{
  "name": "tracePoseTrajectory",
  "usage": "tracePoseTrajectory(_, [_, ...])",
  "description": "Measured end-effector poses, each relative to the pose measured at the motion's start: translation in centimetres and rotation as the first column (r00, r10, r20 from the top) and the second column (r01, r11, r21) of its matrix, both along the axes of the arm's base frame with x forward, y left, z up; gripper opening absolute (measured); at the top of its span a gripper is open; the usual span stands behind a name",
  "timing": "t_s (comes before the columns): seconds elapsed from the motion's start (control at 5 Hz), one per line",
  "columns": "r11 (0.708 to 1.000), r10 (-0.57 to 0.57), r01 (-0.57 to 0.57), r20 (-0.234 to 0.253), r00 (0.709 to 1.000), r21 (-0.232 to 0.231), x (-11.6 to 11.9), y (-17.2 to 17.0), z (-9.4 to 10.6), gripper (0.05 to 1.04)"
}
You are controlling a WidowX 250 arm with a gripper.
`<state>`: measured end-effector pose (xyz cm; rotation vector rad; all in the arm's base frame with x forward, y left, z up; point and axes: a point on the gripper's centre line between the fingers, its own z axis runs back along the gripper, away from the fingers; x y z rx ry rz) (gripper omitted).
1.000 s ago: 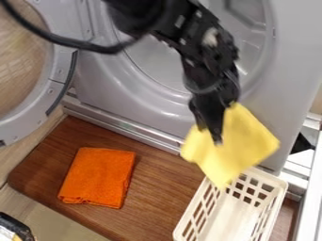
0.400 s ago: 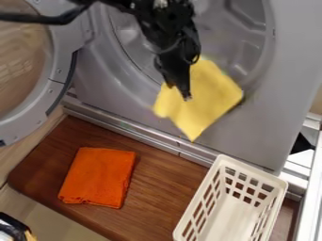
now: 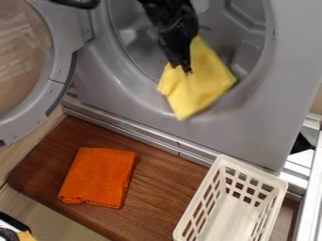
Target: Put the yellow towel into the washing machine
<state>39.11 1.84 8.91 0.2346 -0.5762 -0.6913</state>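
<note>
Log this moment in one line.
tool holding yellow towel | towel at washer opening | door open | orange cloth on board | load unfinished

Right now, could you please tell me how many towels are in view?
2: the yellow towel hangs from the gripper at the opening of the washing machine, and the orange towel lies on the brown board.

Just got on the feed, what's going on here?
The robot's gripper holds the yellow towel at the open front of the washing machine, the towel hanging over the lower rim. It isn't released inside yet. An orange cloth and a white basket sit below on the wooden board.
</note>
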Motion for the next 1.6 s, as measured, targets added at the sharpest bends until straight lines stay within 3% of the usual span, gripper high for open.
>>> tracePoseTrajectory(0.4, [1.000, -0.013, 0.013, -0.024, 1.000, -0.015, 3.4, 0.9, -1.1, 0.080])
tracePoseTrajectory(0.6, [1.000, -0.006, 0.005, -0.044, 0.999, -0.031, 3.1, 1.2, -1.3, 0.234])
tracePoseTrajectory(1.0, [1.000, 0.003, -0.004, -0.069, 0.998, -0.014, 2.4, 1.4, -2.0, 0.815])
tracePoseTrajectory(1.2, [1.000, 0.015, -0.015, -0.032, 0.999, 0.007, 2.2, 1.7, -0.3, 1.005])
tracePoseTrajectory(1.4, [0.999, 0.039, -0.039, 0.014, 0.999, 0.003, 0.6, 1.6, 0.5, 1.004])
tracePoseTrajectory(1.6, [0.998, 0.052, -0.053, 0.027, 0.998, 0.019, -1.1, 0.6, 1.5, 1.000])
